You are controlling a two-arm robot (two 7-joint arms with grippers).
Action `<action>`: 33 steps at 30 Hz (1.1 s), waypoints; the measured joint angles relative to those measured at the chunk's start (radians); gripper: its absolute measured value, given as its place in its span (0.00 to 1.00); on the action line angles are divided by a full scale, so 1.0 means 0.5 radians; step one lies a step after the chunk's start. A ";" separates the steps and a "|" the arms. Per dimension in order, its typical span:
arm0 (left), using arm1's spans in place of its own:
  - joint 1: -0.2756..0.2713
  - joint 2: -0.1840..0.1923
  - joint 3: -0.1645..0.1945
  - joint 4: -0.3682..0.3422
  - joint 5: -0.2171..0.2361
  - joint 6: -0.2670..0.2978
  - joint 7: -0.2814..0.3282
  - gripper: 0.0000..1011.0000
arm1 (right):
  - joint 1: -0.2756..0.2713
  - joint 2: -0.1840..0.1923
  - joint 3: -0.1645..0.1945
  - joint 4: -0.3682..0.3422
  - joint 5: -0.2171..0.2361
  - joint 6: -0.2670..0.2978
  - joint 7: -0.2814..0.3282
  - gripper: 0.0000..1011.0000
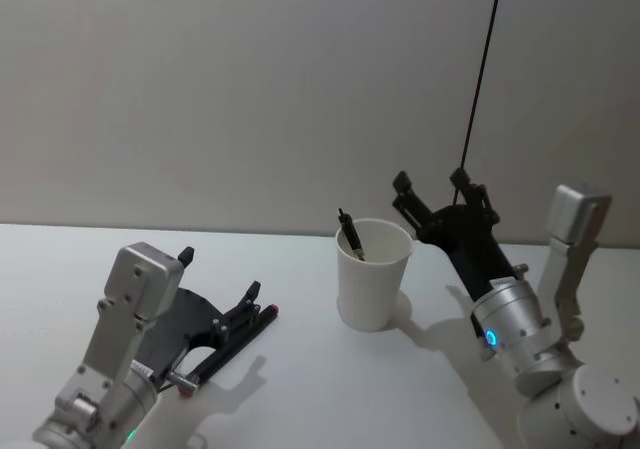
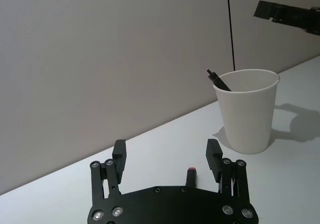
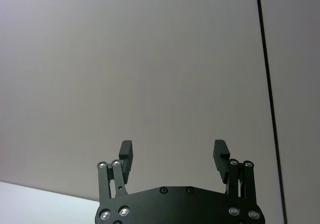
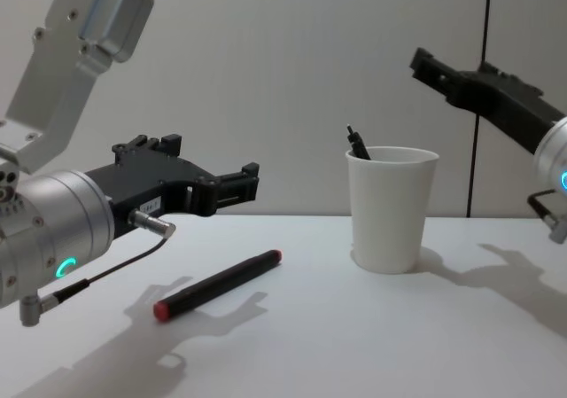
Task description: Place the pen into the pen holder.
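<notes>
Chest view: whole red-tipped marker (image 4: 217,284) | left wrist view: tip | pen (image 1: 351,235) in pen holder (image 1: 372,289) | left gripper (image 2: 166,149), right gripper (image 3: 172,149) spread

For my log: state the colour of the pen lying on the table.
The pen is black with red ends; the chest view shows it best.

You see a plain white cup (image 1: 374,274) holding a black pen (image 1: 350,235), a black marker (image 4: 217,284) with red ends on the white table (image 4: 354,345), a black left gripper (image 2: 167,151) and right gripper (image 3: 172,150) on silver arms (image 1: 512,321), and a plain grey wall (image 1: 200,89).
</notes>
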 joint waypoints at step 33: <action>0.000 0.000 0.000 0.000 0.000 0.000 0.000 0.99 | -0.476 0.277 -0.064 -0.622 -0.123 0.336 -0.284 0.99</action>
